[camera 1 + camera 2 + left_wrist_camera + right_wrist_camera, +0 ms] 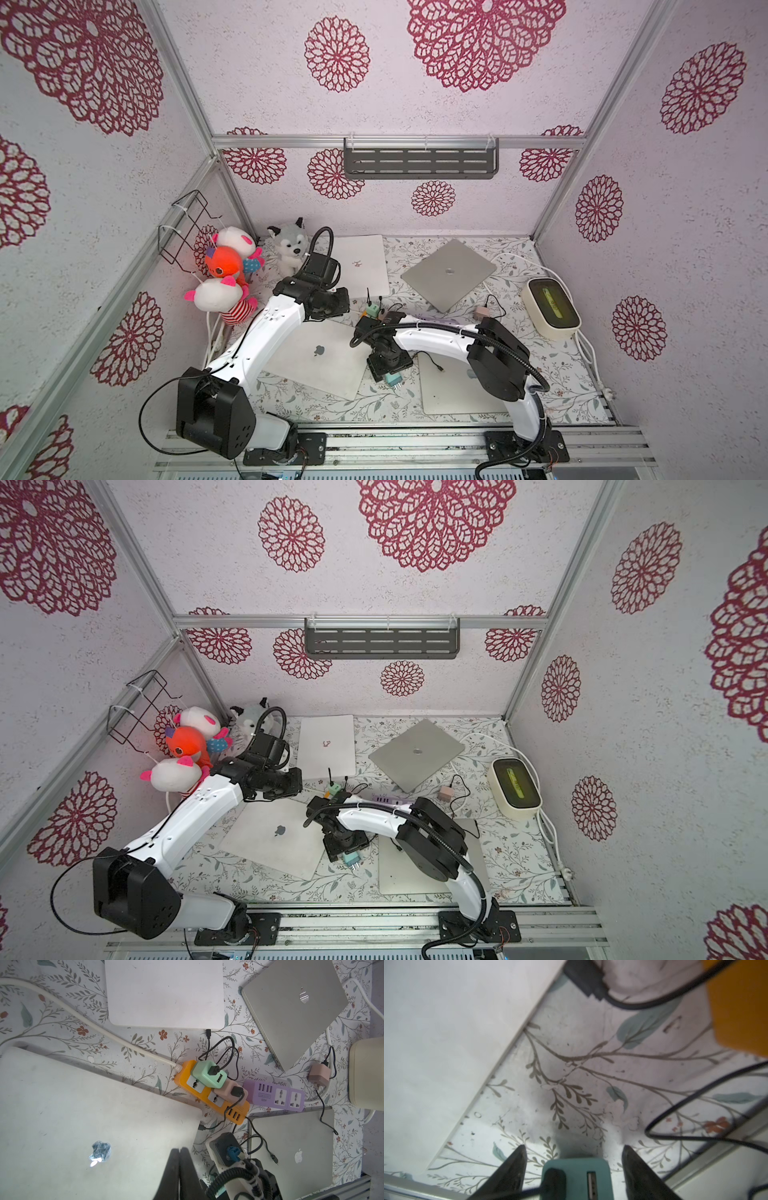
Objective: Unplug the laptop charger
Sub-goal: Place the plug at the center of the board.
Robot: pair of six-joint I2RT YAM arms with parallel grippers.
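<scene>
Because its prongs show bare, the teal charger (pixel 392 379) lies unplugged on the worktop (pixel 291 399), six o'clock of the orange power strip (pixel 184 1077), under the right end effector (pixel 574 1147), spread apart; the left end effector (pixel 179 1152) is pinched together.

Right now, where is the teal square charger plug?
In both top views the teal square charger plug sits between the two nearest silver laptops, inside the open right gripper.
</scene>
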